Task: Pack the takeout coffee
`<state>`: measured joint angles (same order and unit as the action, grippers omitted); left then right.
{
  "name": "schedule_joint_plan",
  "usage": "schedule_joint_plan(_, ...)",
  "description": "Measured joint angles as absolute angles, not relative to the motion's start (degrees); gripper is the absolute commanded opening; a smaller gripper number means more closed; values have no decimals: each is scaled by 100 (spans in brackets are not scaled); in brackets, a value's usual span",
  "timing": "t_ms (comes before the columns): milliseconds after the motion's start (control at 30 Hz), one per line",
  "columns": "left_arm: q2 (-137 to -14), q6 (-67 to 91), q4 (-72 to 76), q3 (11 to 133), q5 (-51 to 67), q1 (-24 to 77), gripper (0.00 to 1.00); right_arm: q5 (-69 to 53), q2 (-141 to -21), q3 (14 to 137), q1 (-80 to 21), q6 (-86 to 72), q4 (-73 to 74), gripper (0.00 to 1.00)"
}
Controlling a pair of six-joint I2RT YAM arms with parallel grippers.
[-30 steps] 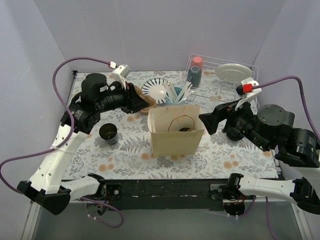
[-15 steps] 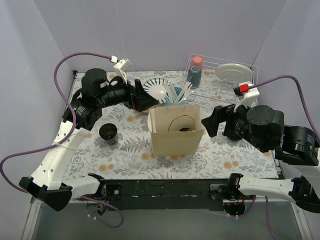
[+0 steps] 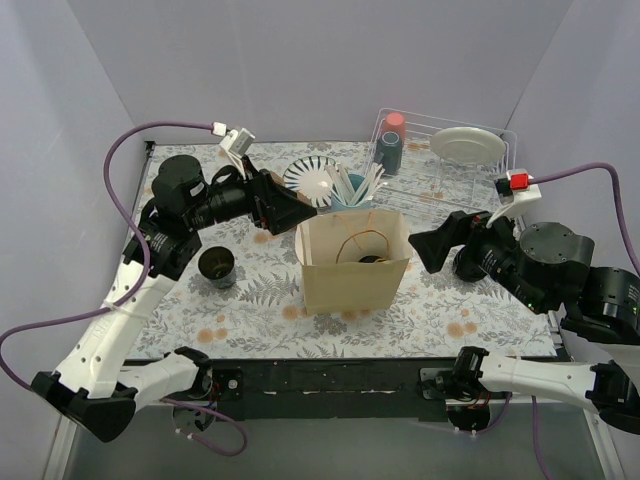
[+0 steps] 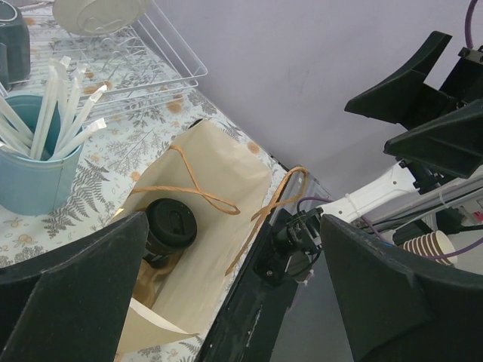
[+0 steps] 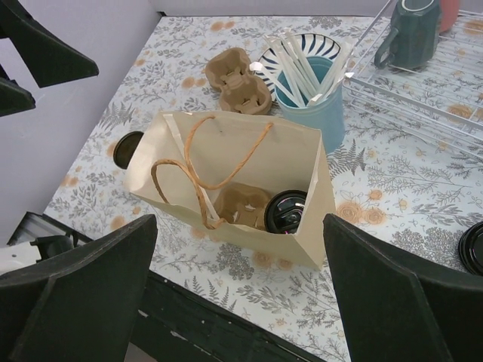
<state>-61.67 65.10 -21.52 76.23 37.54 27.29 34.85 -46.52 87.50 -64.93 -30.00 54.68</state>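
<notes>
Your left fingers [image 4: 68, 290] and right fingers [image 5: 75, 283] hang wide apart, empty, above the mid-bench paper bag [image 3: 352, 270] holding the lidded coffee cup [image 5: 287, 212]: light and crushable, best lifted by its cord handles [image 4: 189, 167].

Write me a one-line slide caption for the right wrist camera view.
Open brown paper bag holding a black-lidded coffee cup and a cardboard cup carrier, framed by the open right gripper.

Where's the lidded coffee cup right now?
In the right wrist view, the lidded coffee cup sits inside the paper bag at the table's centre, toward the bag's right end, beside a cardboard cup carrier.
</notes>
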Motion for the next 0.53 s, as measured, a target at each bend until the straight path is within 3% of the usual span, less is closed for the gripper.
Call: schedule_joint_plan(533, -5918, 6543, -1750, 7279, 3863, 2729, 98, 3520, -4504, 8455, -6493, -3009, 5203, 98)
